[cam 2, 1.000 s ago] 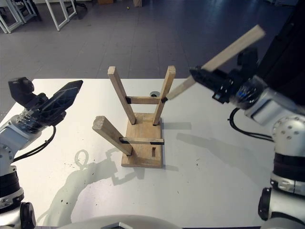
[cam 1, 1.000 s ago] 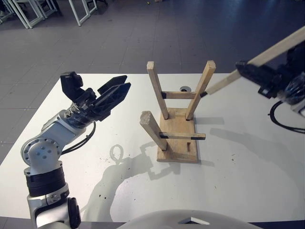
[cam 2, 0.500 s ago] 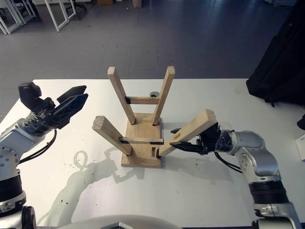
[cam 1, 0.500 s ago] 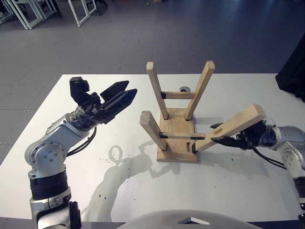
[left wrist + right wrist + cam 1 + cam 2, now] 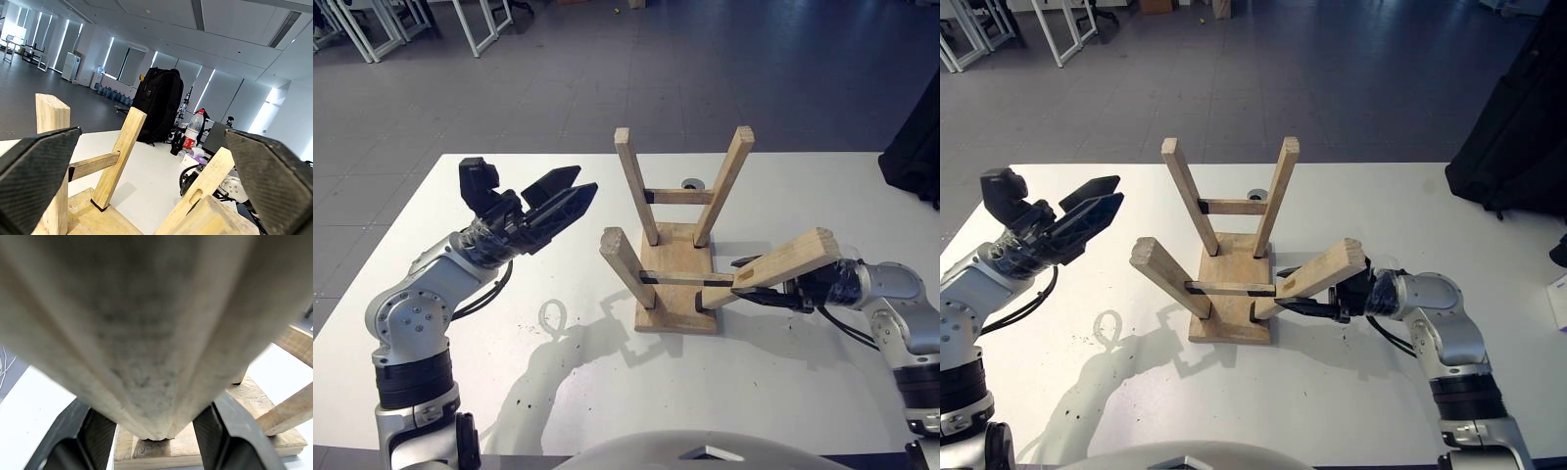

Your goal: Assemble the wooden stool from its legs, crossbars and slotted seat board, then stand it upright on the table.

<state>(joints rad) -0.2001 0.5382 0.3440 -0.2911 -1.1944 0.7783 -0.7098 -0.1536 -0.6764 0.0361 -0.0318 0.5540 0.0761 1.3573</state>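
Now our right gripper [image 5: 759,287] clasps a pale wooden leg [image 5: 775,262], tip at the slotted wooden seat board [image 5: 674,319]. Our left gripper [image 5: 583,181] gapes.

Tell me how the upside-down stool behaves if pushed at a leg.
Likely slides rather than tips: the seat board lies flat on the table. The rear legs look stiff, braced by a crossbar. The leg in the right gripper looks unseated and may shift.

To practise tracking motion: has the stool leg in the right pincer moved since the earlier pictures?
Yes. The leg, held by the right pincer, swung down from high on the right to the seat board's near right corner.
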